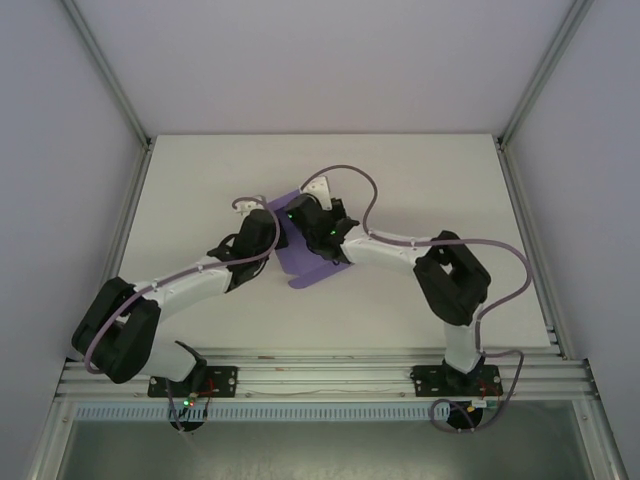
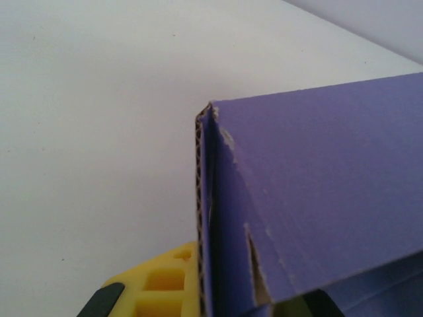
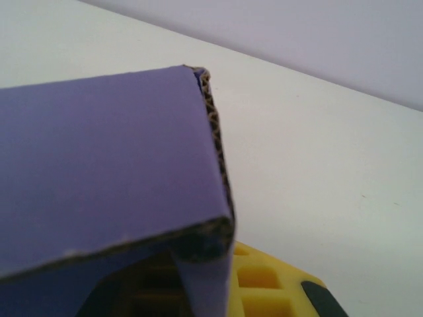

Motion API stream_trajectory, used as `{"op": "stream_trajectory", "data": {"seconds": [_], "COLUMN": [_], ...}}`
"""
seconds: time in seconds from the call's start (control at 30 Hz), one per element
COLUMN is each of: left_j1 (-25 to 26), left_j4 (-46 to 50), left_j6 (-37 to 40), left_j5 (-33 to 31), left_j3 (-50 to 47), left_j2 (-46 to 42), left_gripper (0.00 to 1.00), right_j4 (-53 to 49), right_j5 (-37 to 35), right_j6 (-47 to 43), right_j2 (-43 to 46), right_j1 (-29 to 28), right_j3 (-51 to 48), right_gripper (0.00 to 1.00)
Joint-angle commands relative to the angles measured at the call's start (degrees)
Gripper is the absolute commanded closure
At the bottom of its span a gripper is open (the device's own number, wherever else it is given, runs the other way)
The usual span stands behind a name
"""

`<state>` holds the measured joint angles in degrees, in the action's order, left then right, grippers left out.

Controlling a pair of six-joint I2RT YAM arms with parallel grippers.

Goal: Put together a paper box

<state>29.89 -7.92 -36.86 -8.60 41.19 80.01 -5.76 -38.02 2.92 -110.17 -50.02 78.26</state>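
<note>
Mid-bench (image 1: 430,180), the purple corrugated-card paper box (image 1: 318,264) sits half-folded. My left hand (image 2: 228,305) pinches a raised wall; whether my right hand (image 3: 198,297) is gripping, I cannot tell. Next move, I judge: press this wall home.

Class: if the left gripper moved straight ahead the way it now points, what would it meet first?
The paper box. Its purple card stands directly before the left gripper, close beside its yellow finger, so it would likely press into that first. Depth is hard to judge this close.
</note>
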Motion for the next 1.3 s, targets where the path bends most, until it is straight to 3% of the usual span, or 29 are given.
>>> {"op": "stream_trajectory", "data": {"seconds": [0.0,0.1,0.17,0.33,0.5,0.67,0.8,0.93,1.0,1.1,1.27], "left_j1": [0.34,0.35,0.35,0.33,0.18,-0.8,-2.72,-2.61,-1.47,1.15,3.26], "left_j4": [4.89,4.72,3.91,2.67,2.69,5.56,13.16,28.71,35.91,45.71,55.25], "left_j6": [-2.96,-2.43,-1.94,0.66,5.61,16.6,30.5,51.5,61.54,67.87,68.02], "left_j5": [-3.17,-2.75,-2.69,-1.21,-0.2,4.35,13.63,25.37,29.59,24.72,17.69], "left_j3": [0.55,0.69,0.65,1.41,2.4,5.28,11.47,20.05,22.99,30.71,42.64], "left_j2": [-0.04,0.1,0.24,0.93,0.86,0.38,1.97,6.4,8.68,14.46,26.39], "left_gripper": [1.0,1.0,1.0,1.0,1.0,1.0,1.0,1.0,1.0,1.0,1.0], "right_j4": [-6.44,0.49,6.12,17.41,18.35,17.61,11.73,3.66,0.71,-4.98,-8.76], "right_j5": [-15.91,-7.58,2.54,25.88,37.67,39.04,33.64,24.99,25.08,25.57,23.54], "right_j6": [5.34,1.25,-0.63,-4.62,-5.63,-1.98,3.93,10.4,12.22,14.33,15.65], "right_j2": [-2.07,0.33,3.58,12.25,21.65,34.95,45.81,55.46,58.92,62.26,64.47], "right_j1": [3.87,4.23,4.31,4.49,5.22,6.97,8.86,11.04,12.29,13.77,14.62], "right_j3": [0.71,-3.19,-7.31,-16.66,-22.29,-28.8,-32.49,-35.89,-37.7,-38.93,-41.0], "right_gripper": [1.0,1.0,0.94,0.63,0.24,0.0,0.0,0.0,0.0,0.0,0.0]}}
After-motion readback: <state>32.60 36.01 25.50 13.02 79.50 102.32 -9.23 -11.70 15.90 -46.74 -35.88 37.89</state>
